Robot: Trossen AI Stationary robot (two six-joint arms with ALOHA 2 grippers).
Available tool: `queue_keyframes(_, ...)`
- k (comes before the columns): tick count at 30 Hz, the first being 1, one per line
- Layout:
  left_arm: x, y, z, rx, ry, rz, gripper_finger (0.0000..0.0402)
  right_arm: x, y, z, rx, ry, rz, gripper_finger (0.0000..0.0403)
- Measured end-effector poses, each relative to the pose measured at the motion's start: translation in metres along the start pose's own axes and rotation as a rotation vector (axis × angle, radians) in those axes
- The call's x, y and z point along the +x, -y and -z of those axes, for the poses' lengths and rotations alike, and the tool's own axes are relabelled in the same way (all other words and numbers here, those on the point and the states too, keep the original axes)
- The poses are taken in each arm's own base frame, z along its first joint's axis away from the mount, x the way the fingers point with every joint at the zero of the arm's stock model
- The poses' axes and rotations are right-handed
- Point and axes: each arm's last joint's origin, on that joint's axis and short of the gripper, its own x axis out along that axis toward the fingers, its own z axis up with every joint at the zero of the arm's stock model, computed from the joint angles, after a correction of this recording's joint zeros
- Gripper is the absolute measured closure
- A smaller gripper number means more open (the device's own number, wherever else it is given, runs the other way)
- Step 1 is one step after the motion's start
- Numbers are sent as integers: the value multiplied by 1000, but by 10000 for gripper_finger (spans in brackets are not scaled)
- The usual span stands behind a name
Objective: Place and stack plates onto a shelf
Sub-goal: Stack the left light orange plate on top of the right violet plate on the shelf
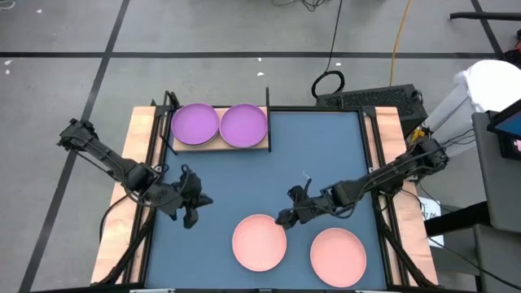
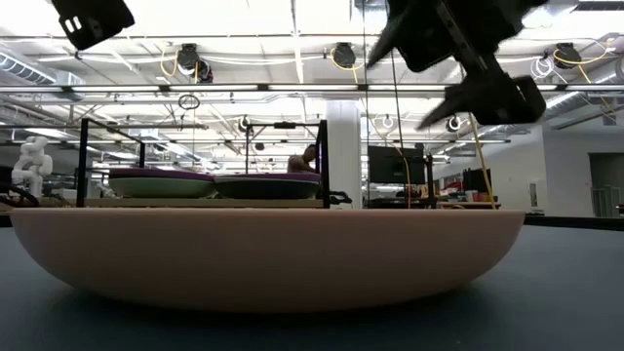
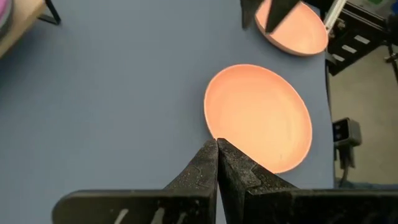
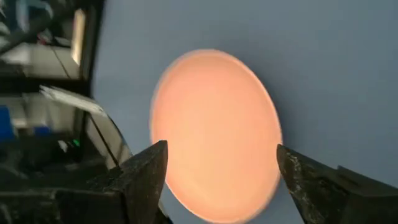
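Salmon pink plates sit side by side on the blue-grey mat (image 1: 326, 155) near my edge of the table: the left pink plate (image 1: 259, 242) and the right pink plate (image 1: 338, 256). Two purple plates (image 1: 195, 124) already rest on the light-wood shelf (image 1: 181, 146) at the far side. My right gripper (image 1: 286, 216) hangs just beside the left pink plate's rim, jaws spread wide and holding nothing, probably lined up for a pickup. My left gripper (image 1: 192, 213) waits nearby over bare mat, fingers pressed together, empty.
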Motion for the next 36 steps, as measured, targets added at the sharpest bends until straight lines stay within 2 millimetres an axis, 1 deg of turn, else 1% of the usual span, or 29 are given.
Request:
queue_keyframes(5, 0, -1, 0, 10, 15, -24, 396, 14, 9, 4, -40, -37, 65, 133)
queue_keyframes(9, 0, -1, 0, 12, 16, -25, 396, 30, 17, 6, -6, -34, 107, 141)
queue_keyframes(12, 0, -1, 0, 0, 16, -25, 396, 43, 19, 8, -1, -51, 91, 147)
queue_keyframes(16, -1, 1, 2, -12, 12, -13, 396, 51, 24, 10, 1, -88, 110, 159)
queue_keyframes(19, -2, 3, 4, -15, 7, -4, 396, 53, 28, 11, 11, -85, 152, 172)
queue_keyframes(25, -4, 6, 7, -3, -2, 6, 396, 53, 28, 9, 1, -58, 153, 201)
queue_keyframes(36, -4, 2, 11, 44, -38, -31, 396, 53, 30, 8, -7, -36, 175, 239)
